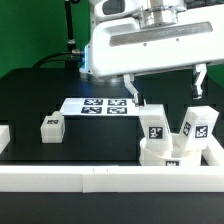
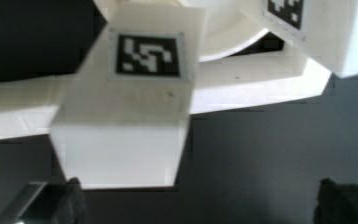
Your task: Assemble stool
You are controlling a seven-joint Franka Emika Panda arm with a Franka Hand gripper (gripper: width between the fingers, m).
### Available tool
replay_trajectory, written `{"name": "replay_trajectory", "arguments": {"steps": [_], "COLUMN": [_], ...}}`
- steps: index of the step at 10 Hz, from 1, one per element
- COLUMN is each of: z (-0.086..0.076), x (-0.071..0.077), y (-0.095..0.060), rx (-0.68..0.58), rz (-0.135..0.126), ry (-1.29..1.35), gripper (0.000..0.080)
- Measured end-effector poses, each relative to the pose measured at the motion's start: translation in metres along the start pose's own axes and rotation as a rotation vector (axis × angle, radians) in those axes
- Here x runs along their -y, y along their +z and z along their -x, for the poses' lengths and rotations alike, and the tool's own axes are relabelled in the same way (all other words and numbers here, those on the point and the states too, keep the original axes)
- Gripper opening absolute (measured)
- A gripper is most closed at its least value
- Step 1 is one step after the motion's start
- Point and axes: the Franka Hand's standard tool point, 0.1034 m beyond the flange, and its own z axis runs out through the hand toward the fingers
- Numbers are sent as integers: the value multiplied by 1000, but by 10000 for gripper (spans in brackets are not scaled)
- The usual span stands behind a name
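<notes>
The round white seat disc (image 1: 170, 156) lies at the exterior view's right, against the border rail. Two tagged white legs stand upright on it, one nearer the middle (image 1: 155, 125) and one further right (image 1: 197, 124). A third leg (image 1: 52, 127) lies apart on the black table at the exterior view's left. My gripper (image 1: 167, 92) hangs open and empty just above the two standing legs. In the wrist view a tagged leg (image 2: 131, 100) fills the middle on the seat disc (image 2: 247, 80), with the open gripper (image 2: 202, 205) above it and a dark fingertip (image 2: 51, 200) at each bottom corner.
The marker board (image 1: 95, 105) lies flat at the table's middle. A long white border rail (image 1: 90, 178) runs along the front edge and turns up the exterior view's right side. A cable hangs at the back.
</notes>
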Motion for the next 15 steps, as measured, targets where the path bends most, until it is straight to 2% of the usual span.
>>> {"name": "replay_trajectory", "arguments": {"steps": [2, 3, 4, 5, 7, 8, 11, 13, 15], "z": [1, 4, 1, 6, 0, -7, -6, -10, -9], "x": [-1, -4, -8, -7, -5, -2, -3, -5, -5], "y": [1, 3, 2, 2, -5, -5, -3, -4, -3], "rx": [3, 48, 53, 162, 375, 399, 404, 389, 381], "rz": [1, -4, -4, -25, -72, -78, -90, -128, -161], "ry": [0, -20, -20, -16, -7, -4, -72, -400, -584], "gripper": [649, 649, 649, 649, 649, 649, 649, 649, 649]}}
